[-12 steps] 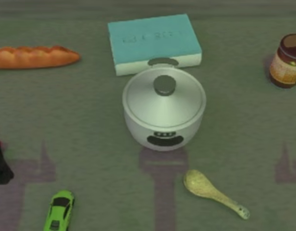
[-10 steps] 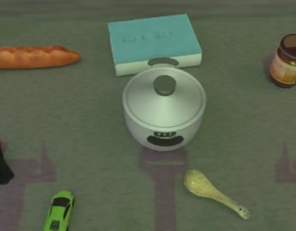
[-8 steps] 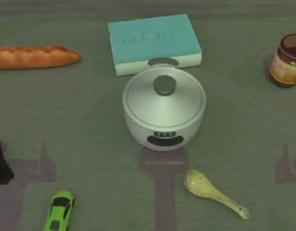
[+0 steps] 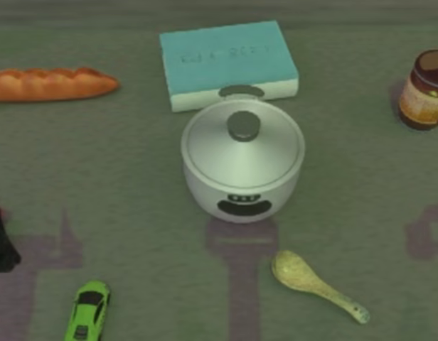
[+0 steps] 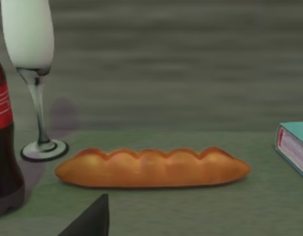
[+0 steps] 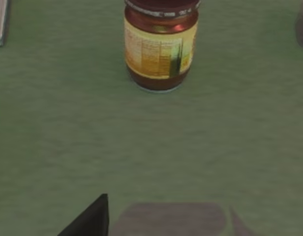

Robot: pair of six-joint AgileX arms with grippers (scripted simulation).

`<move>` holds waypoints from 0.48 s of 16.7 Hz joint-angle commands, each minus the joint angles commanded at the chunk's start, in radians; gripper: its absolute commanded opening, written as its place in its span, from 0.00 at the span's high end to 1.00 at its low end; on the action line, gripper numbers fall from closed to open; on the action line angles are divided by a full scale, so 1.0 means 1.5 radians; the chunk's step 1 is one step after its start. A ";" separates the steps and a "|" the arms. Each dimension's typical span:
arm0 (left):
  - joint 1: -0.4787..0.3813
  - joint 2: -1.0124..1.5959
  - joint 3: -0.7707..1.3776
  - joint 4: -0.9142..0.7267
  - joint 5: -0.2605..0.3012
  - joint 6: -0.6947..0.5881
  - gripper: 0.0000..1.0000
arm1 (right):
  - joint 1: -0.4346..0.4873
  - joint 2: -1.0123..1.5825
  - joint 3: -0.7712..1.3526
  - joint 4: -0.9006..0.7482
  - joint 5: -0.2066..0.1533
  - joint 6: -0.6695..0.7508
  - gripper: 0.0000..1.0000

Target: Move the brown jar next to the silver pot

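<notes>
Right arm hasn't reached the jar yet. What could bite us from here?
1. The small brown jar with the orange-yellow label stands upright at the right of the top view, with more table beyond it; a sideways nudge on approach might tip it.
2. Beside the large silver lidded pot, the teal book touches behind and the speckled ceramic spoon lies in front, so a drop spot is probably safest on the pot's right.
3. A low carry may clip the pot's lid.

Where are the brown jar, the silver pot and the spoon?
brown jar (image 6: 160, 59), right wrist view, on its label.
silver pot (image 4: 242, 153), top view, on its lid.
spoon (image 4: 296, 271), top view, on its bowl.
</notes>
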 joint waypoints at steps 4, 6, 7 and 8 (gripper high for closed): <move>0.000 0.000 0.000 0.000 0.000 0.000 0.00 | -0.007 0.216 0.219 -0.130 0.001 -0.018 0.00; 0.000 0.000 0.000 0.000 0.000 0.000 0.00 | -0.010 0.331 0.350 -0.191 0.000 -0.028 0.00; 0.000 0.000 0.000 0.000 0.000 0.000 0.00 | -0.011 0.389 0.420 -0.221 -0.001 -0.033 0.00; 0.000 0.000 0.000 0.000 0.000 0.000 0.00 | -0.012 0.448 0.491 -0.249 -0.002 -0.039 0.00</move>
